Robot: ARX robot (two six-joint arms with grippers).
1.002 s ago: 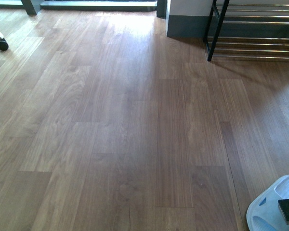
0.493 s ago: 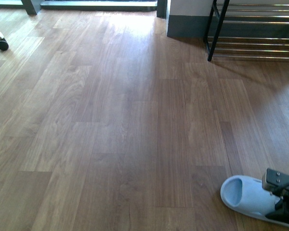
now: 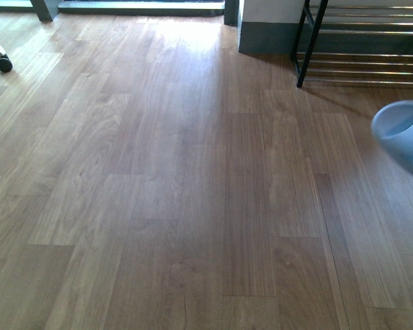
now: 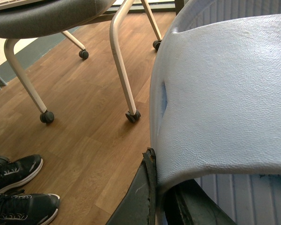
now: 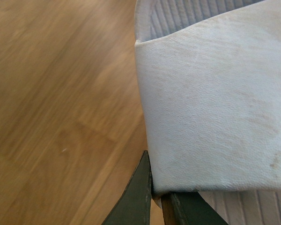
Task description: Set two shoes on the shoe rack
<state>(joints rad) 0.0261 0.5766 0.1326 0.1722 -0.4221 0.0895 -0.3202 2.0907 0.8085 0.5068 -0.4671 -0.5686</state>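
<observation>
A pale blue rubber slide (image 3: 403, 134) is seen at the right edge of the front view, raised above the wood-plank floor (image 3: 179, 206) and cut off by the frame; only its rounded toe end and part of the strap are shown. The arm carrying it is not visible in that view. The shoe rack (image 3: 361, 51), with its black frame and chrome bars, is found at the far right, beside a grey-based white column (image 3: 268, 31). No shoe is seen on the visible tiers, and the slide is well short of the rack.

In the right wrist view, the strap of a pale slide (image 5: 210, 112) is clamped between the dark fingers of the right gripper (image 5: 157, 197), with the ribbed footbed visible beyond the strap and the floor blurred beneath.

In the left wrist view, a second pale blue slide (image 4: 225, 93) is pinched at its strap edge by the left gripper (image 4: 159, 197), whose jaws are closed on it. Behind it, a grey chair on white legs with castors (image 4: 47, 116) is seen, and a pair of black sneakers (image 4: 18, 187) is set on the floor near the chair.
</observation>
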